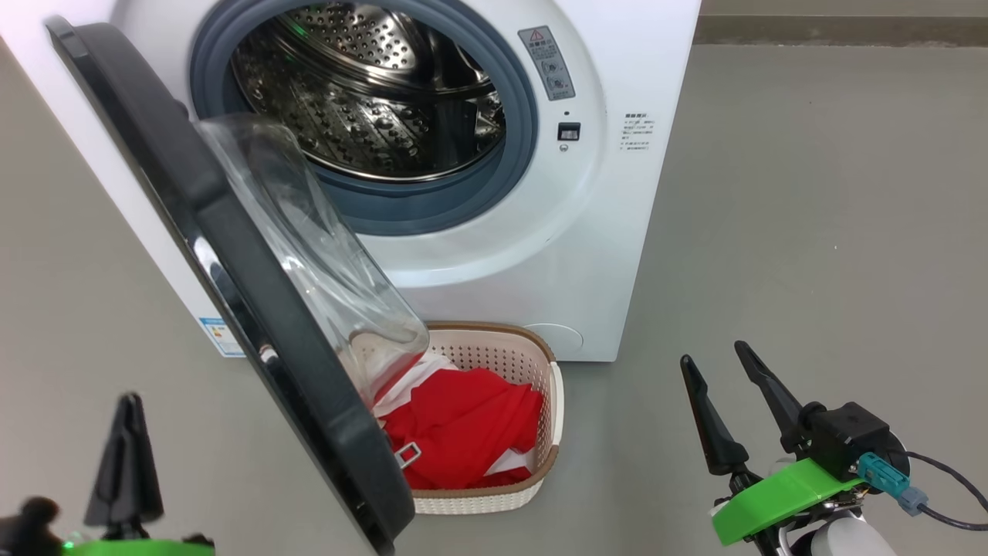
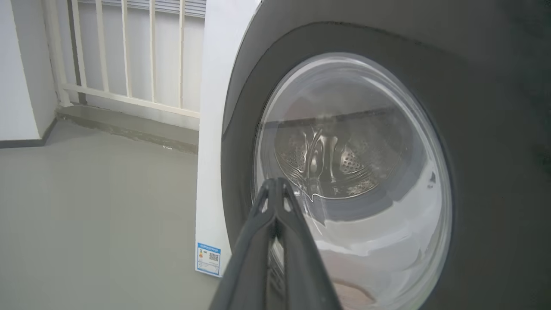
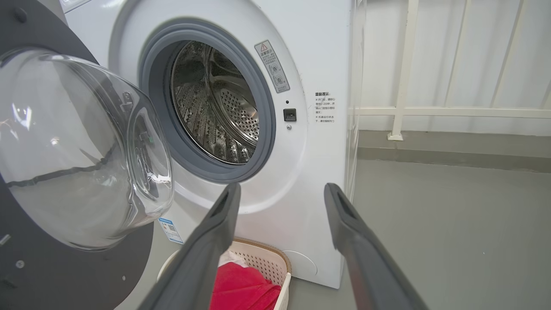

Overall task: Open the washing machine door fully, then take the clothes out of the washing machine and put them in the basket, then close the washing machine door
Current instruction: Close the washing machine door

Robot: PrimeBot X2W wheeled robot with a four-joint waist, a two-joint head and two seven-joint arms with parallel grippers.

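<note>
Nearest the head camera, the left gripper (image 1: 130, 401) sits at the lower left, above the grey floor (image 1: 810, 232). Its fingers are pressed together with nothing between them. In the left wrist view the tips meet in front of the outer face of the door (image 1: 231, 255); whether they touch it cannot be told.

At the lower right of the head view, the right gripper (image 1: 712, 353) is well apart from the washing machine (image 1: 617, 193). Its fingers are spread and empty. A green bracket (image 1: 772, 498) sits at the finger base, with a teal connector (image 1: 880, 472) and a dark cable beside it.

The door stands open, hinged at the left side of the front panel in the head view. Its black rim is nearly edge-on to the head camera and lies between the two grippers. Its glass bowl (image 1: 309, 247) bulges toward the opening.

The opening is uncovered. A grey seal (image 1: 517, 116) rings the perforated steel drum (image 1: 370, 85). A blue label (image 1: 220, 336) is fixed at the lower left corner of the front panel.

The basket (image 1: 557, 401) stands on the floor just in front of the machine base, below the opening. In the head view the lower part of the door hides its left end.

The clothes (image 1: 463, 425) lie bunched inside the basket: red fabric, with a white piece (image 1: 413, 378) at the left, next to the glass bowl.
</note>
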